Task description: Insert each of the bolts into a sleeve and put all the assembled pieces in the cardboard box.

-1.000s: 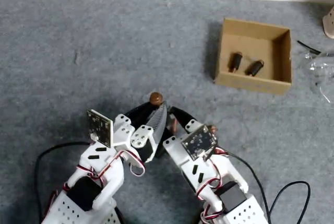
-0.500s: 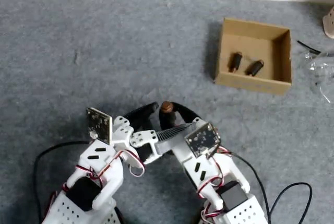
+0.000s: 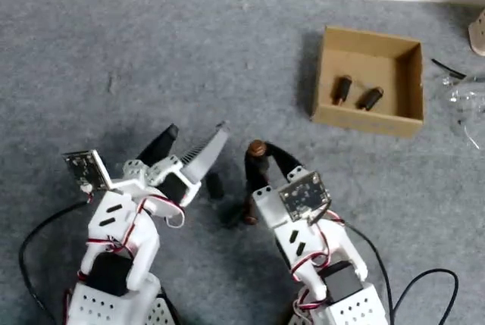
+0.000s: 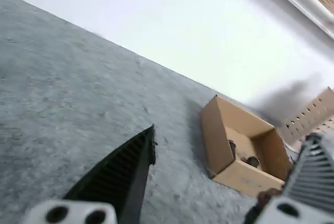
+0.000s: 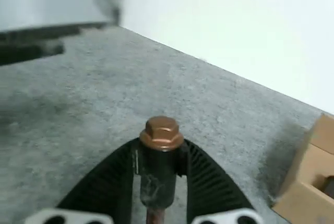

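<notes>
The grey, carpet-like bench (image 3: 151, 52) carried everything. The two arms rose from its near edge, side by side. The left arm (image 3: 125, 226) leaned forward and angled toward the middle of the bench, with its wrist camera board sticking out on the outer side. The right arm (image 3: 311, 242) leaned forward too, tilted slightly inward, so that the ends of the two arms were near each other but apart.

The cardboard box (image 3: 367, 122) sat open-topped on the far right part of the bench, well apart from both arms.

The left gripper (image 3: 189, 139) was spread wide, with nothing between its jaws. One dark finger pointed up and away from the arm, and the ribbed one splayed out toward the right arm. The right gripper (image 3: 258, 160) was narrowed onto a piece held upright above the bench. Its curved black fingers (image 5: 206, 174) pressed against both sides of a black sleeve (image 5: 156, 174).

A copper-coloured bolt (image 5: 162, 132) ran down through that sleeve. Its hexagonal head sat on top, just above the fingertips, and its shank showed below.

Two assembled pieces (image 3: 342, 89) lay side by side on the floor of the box, each a dark sleeve with a brownish end.

A small dark object (image 3: 214, 185) lay on the bench between the two grippers, a black sleeve like the one in the right gripper.
</notes>
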Tool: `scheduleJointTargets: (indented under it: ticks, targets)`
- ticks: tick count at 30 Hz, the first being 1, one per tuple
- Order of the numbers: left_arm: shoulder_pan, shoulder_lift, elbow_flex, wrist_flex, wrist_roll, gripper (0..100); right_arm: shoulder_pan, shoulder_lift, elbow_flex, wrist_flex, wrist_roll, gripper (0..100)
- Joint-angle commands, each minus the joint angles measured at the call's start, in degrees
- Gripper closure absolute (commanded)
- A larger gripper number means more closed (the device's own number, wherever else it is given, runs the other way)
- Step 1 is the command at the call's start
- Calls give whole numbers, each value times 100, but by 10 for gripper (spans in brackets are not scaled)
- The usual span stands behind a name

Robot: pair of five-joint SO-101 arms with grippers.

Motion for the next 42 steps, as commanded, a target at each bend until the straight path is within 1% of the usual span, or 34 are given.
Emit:
scheduleJointTargets:
  ticks: [1, 6, 16, 19, 24, 27, 29, 33, 35, 38, 42]
  targets:
    - [-189, -48, -4, -149, 53, 614, 295, -110, 892, -57, 18, 994]
    - [-163, -48, 251, -149, -466, 614, 760, -101, 892, -48, 9, 994]
    - [-180, -48, 585, -149, -510, 627, 1578, -101, 892, 382, 9, 994]
    - [-189, -48, 585, -141, -510, 700, 1842, -101, 892, 453, 9, 994]
    - [-189, -48, 664, -149, -554, 889, 2088, -110, 892, 752, 9, 994]
    - [-189, -48, 673, -149, -1055, 993, 2176, -110, 892, 769, 9, 994]
    - [-189, -48, 673, -132, -1319, 985, 2167, -110, 892, 875, 9, 994]
    - [-189, -48, 673, -123, -1626, 993, 2167, -110, 892, 919, 9, 994]
    - [-277, -40, 664, 35, -2084, 993, 2176, -110, 892, 927, 9, 994]
    - [-409, -40, 462, 571, -2927, 993, 2176, -110, 892, 927, 9, 994]
    - [-382, -40, 198, 1196, -3921, 993, 2237, -110, 892, 927, 9, 994]
